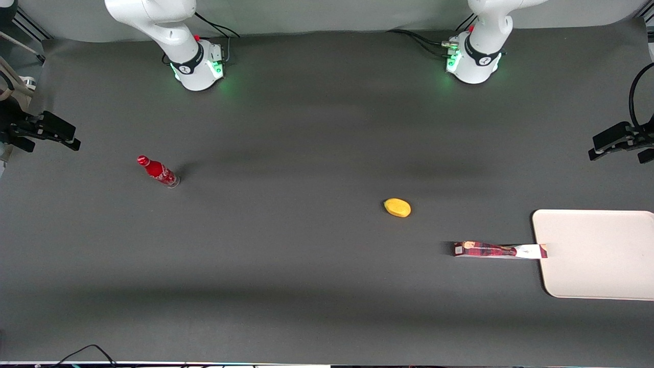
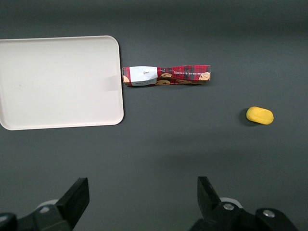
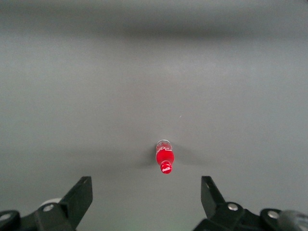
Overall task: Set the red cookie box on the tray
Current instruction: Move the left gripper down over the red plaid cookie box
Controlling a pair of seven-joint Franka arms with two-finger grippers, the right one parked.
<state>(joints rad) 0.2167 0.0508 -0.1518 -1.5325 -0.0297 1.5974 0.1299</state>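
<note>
The left wrist view shows the gripper [image 2: 139,202], its fingers [image 2: 208,195] spread wide and holding nothing, high above the bench [image 1: 306,255]. The red cookie box [image 1: 499,250] stands on edge on the bench, its white end touching the tray [image 1: 598,276], which carries nothing else. A yellow object [image 1: 397,207] lies near the box, and a red bottle [image 1: 158,171] stands toward the parked arm's end.

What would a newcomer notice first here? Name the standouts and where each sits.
The big pale tray at the working arm's end of the table, with the red cookie box standing on its thin edge, one end at the tray's rim. A yellow fruit lies alone beside the box, farther from the front camera; a red bottle stands toward the parked arm's end. The gripper hangs open above bare table.
</note>
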